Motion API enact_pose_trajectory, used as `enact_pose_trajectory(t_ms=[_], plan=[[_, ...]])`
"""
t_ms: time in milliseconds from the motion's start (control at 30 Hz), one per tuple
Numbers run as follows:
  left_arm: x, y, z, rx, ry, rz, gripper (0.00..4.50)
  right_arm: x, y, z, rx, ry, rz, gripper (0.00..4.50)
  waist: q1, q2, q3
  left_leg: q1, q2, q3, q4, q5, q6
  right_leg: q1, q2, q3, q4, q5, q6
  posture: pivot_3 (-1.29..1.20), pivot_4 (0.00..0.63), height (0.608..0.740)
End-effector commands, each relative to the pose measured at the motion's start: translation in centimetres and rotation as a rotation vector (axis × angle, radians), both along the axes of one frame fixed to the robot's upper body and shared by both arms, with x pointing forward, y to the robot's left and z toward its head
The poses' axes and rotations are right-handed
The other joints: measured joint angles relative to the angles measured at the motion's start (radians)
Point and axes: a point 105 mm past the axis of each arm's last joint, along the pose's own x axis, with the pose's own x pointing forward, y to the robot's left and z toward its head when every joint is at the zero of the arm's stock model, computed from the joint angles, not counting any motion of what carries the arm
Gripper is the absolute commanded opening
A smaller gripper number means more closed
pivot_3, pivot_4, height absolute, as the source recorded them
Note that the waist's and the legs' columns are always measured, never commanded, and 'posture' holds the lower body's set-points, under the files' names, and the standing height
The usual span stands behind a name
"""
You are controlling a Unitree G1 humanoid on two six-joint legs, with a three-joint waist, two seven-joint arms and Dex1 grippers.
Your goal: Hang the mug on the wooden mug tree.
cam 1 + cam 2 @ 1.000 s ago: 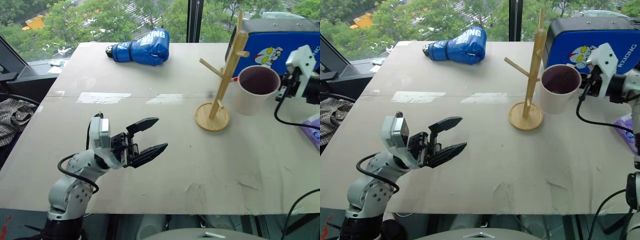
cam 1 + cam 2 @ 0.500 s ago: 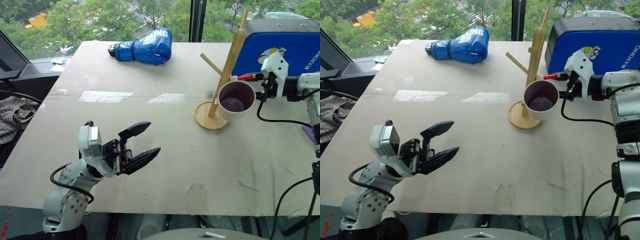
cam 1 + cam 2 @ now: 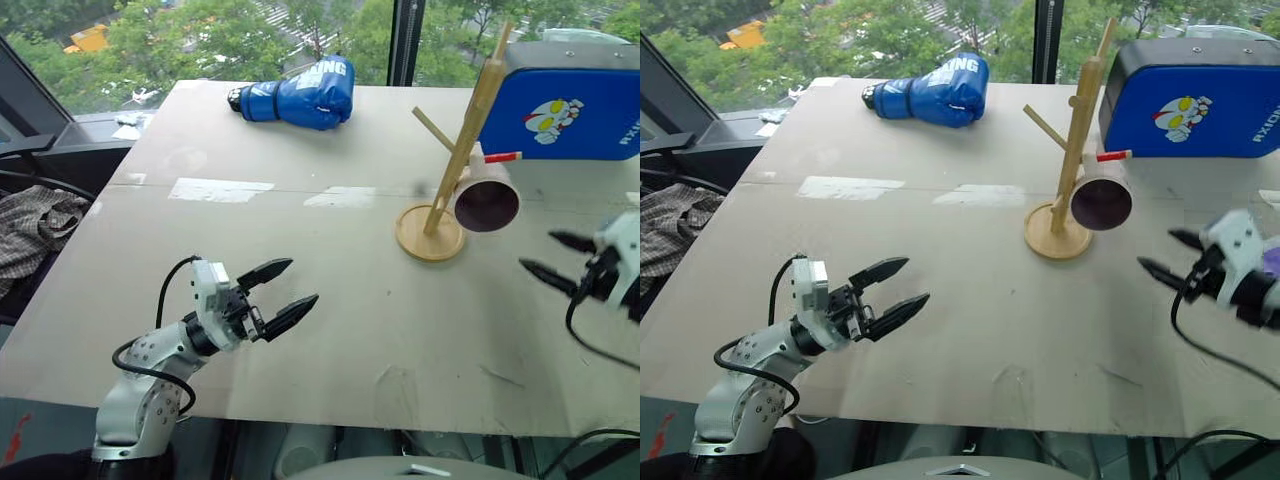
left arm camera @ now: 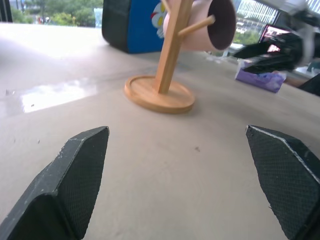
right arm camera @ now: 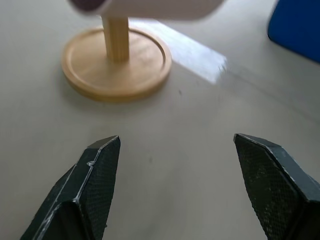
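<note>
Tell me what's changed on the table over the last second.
The right hand let go of the mug, which now hangs on the mug tree by its red-tipped peg, mouth tipped toward the camera. That hand pulled back toward the robot and is open. The left hand sank a little, open as before. The boxing glove and blue case stayed put.

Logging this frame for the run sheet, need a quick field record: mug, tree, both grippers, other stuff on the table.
mug: the mug hangs on the red-tipped peg, mouth toward the camera, off the table
tree: the wooden mug tree stands on its round base
right gripper: right gripper open, empty, apart from the mug
left gripper: left gripper open, empty, over the table
other: blue boxing glove at far edge; blue cartoon-printed pad behind the tree
</note>
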Motion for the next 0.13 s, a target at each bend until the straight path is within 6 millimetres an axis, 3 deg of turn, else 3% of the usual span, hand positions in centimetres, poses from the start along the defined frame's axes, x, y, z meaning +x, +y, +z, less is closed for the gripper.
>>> enact_pose_trajectory(t_ms=[33, 133], plan=[[0.5, 0.2, -0.4, 0.030, -0.002, 0.005, 4.50, -1.9, 0.6, -0.3, 0.016, -0.063, -0.106, 3.63, -0.002, -0.001, 0.000, 0.001, 0.000, 0.000, 0.000, 0.000, 0.000, 0.001, 0.001, 0.000, 0.000, 0.000, 0.000, 0.00, 0.150, 0.740], [1.0, 0.1, -1.2, 0.059, 0.027, -0.015, 4.50, -2.7, 0.8, -1.7, 0.012, -0.064, -0.168, 3.63, -0.008, 0.000, -0.001, 0.003, 0.000, 0.001, 0.000, 0.000, 0.000, 0.001, 0.001, 0.002, 0.000, 0.000, 0.000, 0.00, 0.150, 0.740]])
